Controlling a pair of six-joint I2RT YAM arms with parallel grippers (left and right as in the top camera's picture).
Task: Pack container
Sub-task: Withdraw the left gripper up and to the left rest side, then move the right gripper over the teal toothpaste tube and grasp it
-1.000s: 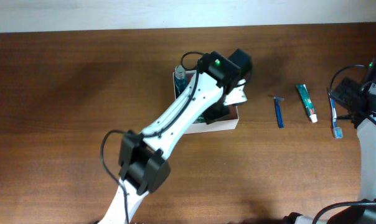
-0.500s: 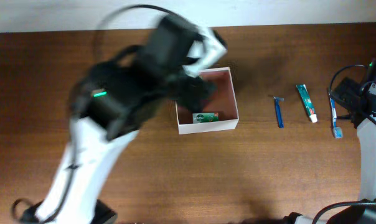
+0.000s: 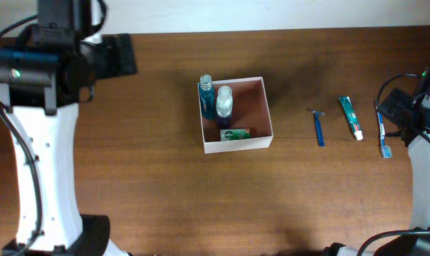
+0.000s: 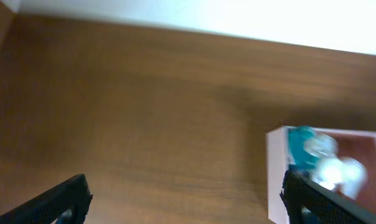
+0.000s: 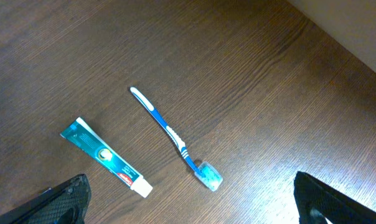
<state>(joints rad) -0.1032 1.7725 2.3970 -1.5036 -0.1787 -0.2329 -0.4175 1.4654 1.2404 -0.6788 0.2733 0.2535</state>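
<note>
The container (image 3: 238, 145), a white-walled box with a reddish-brown inside, sits mid-table. Inside it, a blue bottle (image 3: 206, 94) and a clear bottle (image 3: 223, 102) stand at the back left, and a small green pack (image 3: 235, 134) lies at the front. My left gripper (image 4: 188, 208) hovers open and empty over bare wood, well left of the box, whose white wall (image 4: 275, 180) shows beside my right-hand finger. A razor (image 3: 318, 128), a toothpaste tube (image 3: 351, 117) and a toothbrush (image 3: 383, 134) lie to the right. My right gripper (image 5: 197, 208) hangs open above the toothbrush (image 5: 175, 140) and toothpaste (image 5: 107, 158).
The left arm's white links (image 3: 44, 163) run down the table's left side. The right arm (image 3: 425, 163) stands at the right edge. A pale wall borders the table's far edge (image 3: 215, 14).
My left arm has swung away from the container to the far left and its jaws have opened wide. The clear bottle now shows standing in the box. The right arm has not moved.
</note>
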